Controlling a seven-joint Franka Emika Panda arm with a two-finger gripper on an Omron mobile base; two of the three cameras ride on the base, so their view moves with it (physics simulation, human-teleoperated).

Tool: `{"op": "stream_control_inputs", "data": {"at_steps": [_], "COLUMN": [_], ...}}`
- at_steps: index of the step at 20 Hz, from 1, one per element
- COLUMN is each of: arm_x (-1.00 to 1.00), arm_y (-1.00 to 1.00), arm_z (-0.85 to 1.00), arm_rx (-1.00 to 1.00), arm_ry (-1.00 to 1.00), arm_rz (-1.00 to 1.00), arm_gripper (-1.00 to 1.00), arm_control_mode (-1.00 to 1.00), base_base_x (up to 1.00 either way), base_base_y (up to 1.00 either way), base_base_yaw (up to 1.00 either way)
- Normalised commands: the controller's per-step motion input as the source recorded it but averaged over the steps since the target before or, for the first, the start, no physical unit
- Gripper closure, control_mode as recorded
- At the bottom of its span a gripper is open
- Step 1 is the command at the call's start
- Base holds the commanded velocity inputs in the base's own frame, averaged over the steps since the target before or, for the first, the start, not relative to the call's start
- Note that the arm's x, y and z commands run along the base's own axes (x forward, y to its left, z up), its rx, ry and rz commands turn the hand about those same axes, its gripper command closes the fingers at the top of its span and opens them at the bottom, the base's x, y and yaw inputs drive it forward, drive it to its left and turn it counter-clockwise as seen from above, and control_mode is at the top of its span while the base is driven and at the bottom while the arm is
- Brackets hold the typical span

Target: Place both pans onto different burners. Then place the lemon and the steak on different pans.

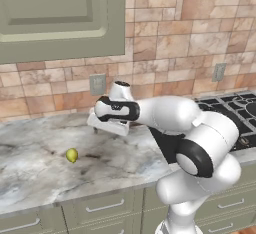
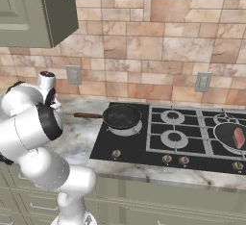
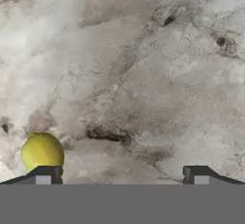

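The lemon (image 1: 72, 155) lies on the marble counter, left of the cooktop (image 2: 158, 144). My gripper (image 1: 109, 129) hangs over the counter, to the right of the lemon and further back, pointing down. In the hand view the gripper (image 3: 122, 175) is open with bare marble between its fingertips (image 3: 45, 174), and the lemon (image 3: 42, 153) sits just beyond the left tip, outside the gap. A black pan with a brown wooden handle (image 2: 121, 116) rests on the leftmost burner. A second pan (image 2: 226, 133) sits on a right burner with the steak (image 2: 238, 137) in it.
The middle burners (image 2: 173, 117) stand bare under their grates. Brass knobs (image 2: 166, 159) line the cooktop's front. Wall outlets (image 1: 97, 84) sit on the tiled backsplash. An upper cabinet (image 1: 60, 18) hangs over the counter, and drawers (image 1: 100, 208) run below its front edge.
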Motion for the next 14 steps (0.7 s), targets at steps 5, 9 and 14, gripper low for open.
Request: {"op": "stream_control_inputs", "data": {"at_steps": [5,9,14], "arm_x": [-0.01,-0.03,-0.1], "arm_y": [0.51,0.51,0.32], "arm_z": [0.16,0.18,0.0], "arm_rx": [0.0,0.0,-0.04], "arm_ry": [0.0,0.01,-0.02], "arm_rz": [0.12,0.08,0.05], "arm_gripper": [-1.0,-1.0,-1.0], "arm_control_mode": [-1.0,-1.0,-1.0], "base_base_x": [0.0,0.0,0.0], "base_base_y": [0.0,0.0,0.0], "base_base_yaw": [0.0,0.0,0.0]}}
